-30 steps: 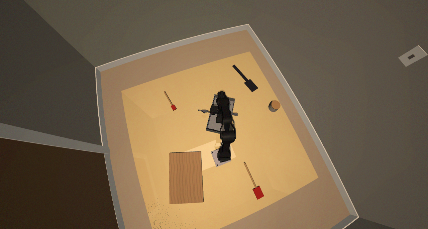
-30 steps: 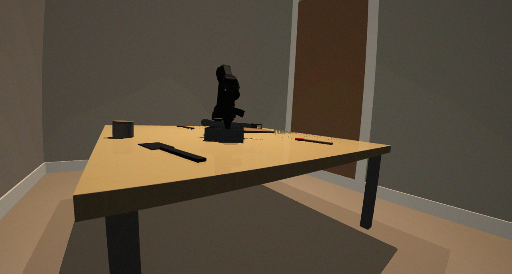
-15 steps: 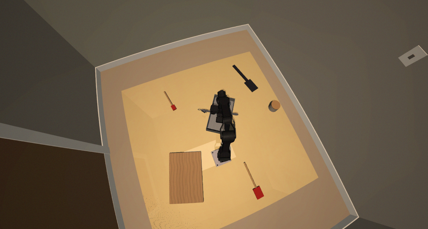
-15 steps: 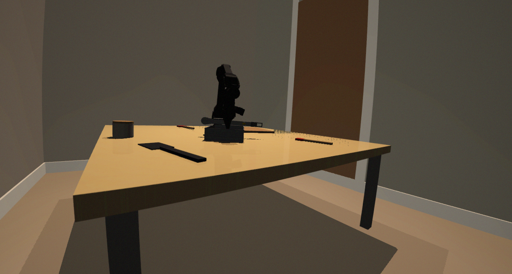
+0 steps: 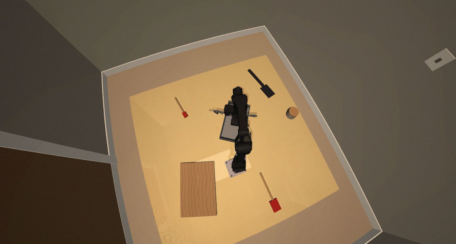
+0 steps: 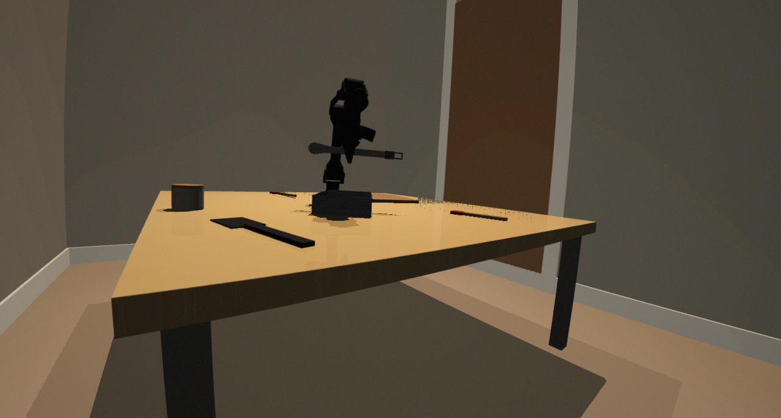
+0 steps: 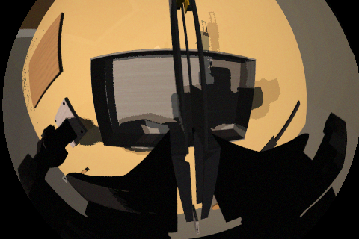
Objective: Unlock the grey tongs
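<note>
The grey tongs hang in the air above the roasting tin, roughly level. The hinge end with its pull ring is slightly lower than the rounded tips in the exterior view. Yellow parts show near the hinge in the wrist view. The two arms lie close together. My gripper is shut on the tongs, around the middle of their length. In the top view the arm hides the grip. The wooden board lies flat beside the robot base.
A black spatula and a wood-topped round canister stand off beyond the tin. A small red-headed tool and a larger one lie on the table.
</note>
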You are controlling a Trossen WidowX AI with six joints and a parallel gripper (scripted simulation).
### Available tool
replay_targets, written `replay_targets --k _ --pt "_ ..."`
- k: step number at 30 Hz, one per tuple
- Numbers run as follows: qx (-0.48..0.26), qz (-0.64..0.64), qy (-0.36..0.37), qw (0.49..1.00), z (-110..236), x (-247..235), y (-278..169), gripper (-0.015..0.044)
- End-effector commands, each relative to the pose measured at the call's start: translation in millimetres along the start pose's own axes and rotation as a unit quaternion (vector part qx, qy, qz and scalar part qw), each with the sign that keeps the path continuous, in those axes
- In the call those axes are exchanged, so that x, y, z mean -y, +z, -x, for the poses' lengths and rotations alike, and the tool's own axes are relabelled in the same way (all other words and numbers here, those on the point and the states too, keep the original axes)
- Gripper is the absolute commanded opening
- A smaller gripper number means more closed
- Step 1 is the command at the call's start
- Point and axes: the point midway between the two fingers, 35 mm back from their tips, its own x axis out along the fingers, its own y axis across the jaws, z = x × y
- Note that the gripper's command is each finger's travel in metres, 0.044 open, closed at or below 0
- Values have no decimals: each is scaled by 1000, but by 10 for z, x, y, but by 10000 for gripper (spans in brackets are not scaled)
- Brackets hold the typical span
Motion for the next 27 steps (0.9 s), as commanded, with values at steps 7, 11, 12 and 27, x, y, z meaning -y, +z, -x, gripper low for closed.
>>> replay_targets --k 7,11,12,27 --pt "0 9 5 1000 -6 -20 69 -150" --pt "1 32 4 999 -4 -54 224 -150" --pt "2 40 4 999 -4 -67 272 -150" --pt "6 142 4 990 -6 -348 1032 -150"
